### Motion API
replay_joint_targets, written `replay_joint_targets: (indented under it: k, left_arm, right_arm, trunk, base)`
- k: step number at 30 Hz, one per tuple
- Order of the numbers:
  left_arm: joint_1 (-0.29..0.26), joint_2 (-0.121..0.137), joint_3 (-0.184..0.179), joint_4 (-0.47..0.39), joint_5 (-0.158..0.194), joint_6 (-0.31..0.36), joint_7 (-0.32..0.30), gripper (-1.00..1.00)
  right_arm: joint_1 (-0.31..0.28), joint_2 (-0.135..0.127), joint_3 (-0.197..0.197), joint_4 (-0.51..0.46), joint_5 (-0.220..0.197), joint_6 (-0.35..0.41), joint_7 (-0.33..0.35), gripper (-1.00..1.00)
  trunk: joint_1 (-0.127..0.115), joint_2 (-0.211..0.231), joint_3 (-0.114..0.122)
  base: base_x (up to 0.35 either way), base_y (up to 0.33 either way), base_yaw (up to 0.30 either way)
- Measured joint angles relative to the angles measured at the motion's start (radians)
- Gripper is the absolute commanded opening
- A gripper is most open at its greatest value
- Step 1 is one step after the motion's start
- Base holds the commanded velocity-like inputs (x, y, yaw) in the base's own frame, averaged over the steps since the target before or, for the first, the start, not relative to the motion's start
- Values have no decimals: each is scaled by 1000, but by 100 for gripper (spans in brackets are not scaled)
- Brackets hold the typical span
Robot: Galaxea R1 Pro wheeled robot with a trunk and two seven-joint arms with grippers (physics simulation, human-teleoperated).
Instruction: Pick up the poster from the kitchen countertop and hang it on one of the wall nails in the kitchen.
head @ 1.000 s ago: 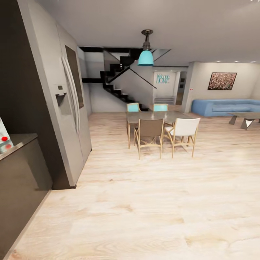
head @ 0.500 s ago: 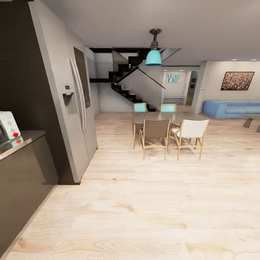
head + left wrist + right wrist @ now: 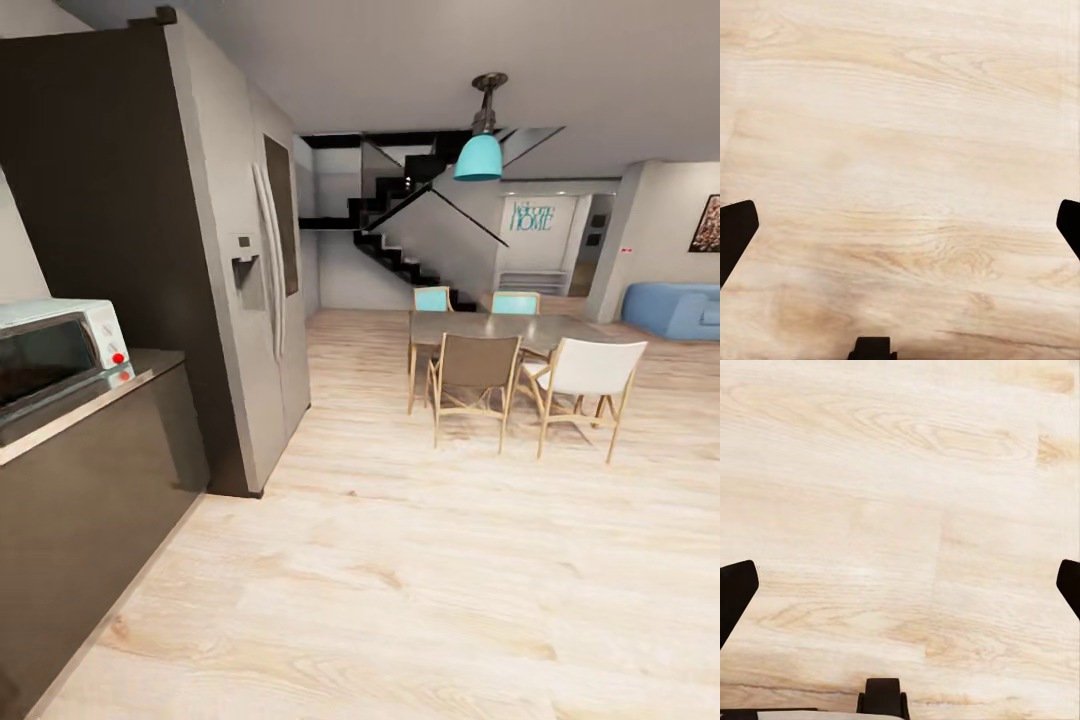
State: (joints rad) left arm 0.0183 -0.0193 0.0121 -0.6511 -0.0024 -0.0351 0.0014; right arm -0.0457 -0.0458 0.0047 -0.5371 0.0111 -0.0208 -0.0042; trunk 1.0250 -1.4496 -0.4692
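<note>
The poster is partly in view at the right edge of the head view. An end of the kitchen countertop [image 3: 150,366], grey with dark cabinets below, runs along the left of the head view. My left gripper [image 3: 900,225] is open over bare light wood floor, its dark fingertips [image 3: 735,234] far apart at the picture's sides and nothing between them. My right gripper [image 3: 900,585] is open in the same way above the floor, its fingertips [image 3: 735,592] spread wide.
A pale teal microwave [image 3: 55,345] stands on the countertop. Beyond it rises a tall steel fridge [image 3: 262,300]. A dining table [image 3: 500,328] with several chairs stands mid-right under a teal lamp [image 3: 478,158]. Stairs [image 3: 400,250], the teal HOME sign [image 3: 531,216] and a blue sofa [image 3: 675,308] lie further back.
The whole head view has swung to the left: fridge, table and stairs have slid rightward in the picture, and the microwave and more countertop have come into view.
</note>
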Motion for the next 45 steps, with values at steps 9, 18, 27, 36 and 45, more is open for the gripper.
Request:
replay_joint_targets:
  k: [9,18,27,36,45]
  left_arm:
    - [0,0,0,0,1,0,0,100]
    - [0,0,0,0,1,0,0,100]
    - [0,0,0,0,1,0,1,100]
    - [0,0,0,0,1,0,1,100]
    - [0,0,0,1,1,0,1,100]
  right_arm:
    - [0,-3,1,55,4,1,1,100]
    - [0,5,7,97,87,-91,0,100]
    - [0,6,8,99,93,-102,-1,100]
    - [0,8,8,99,95,-103,-4,100]
    - [0,7,7,99,95,-101,0,100]
  trunk:
    - [0,0,-1]
    - [0,0,-2]
    - [0,0,-6]
    - [0,0,-10]
    - [0,0,-12]
  base:
    - [-74,-95,178]
    - [-115,-172,103]
    - [-10,-19,258]
    - [0,-1,273]
    - [0,-151,117]
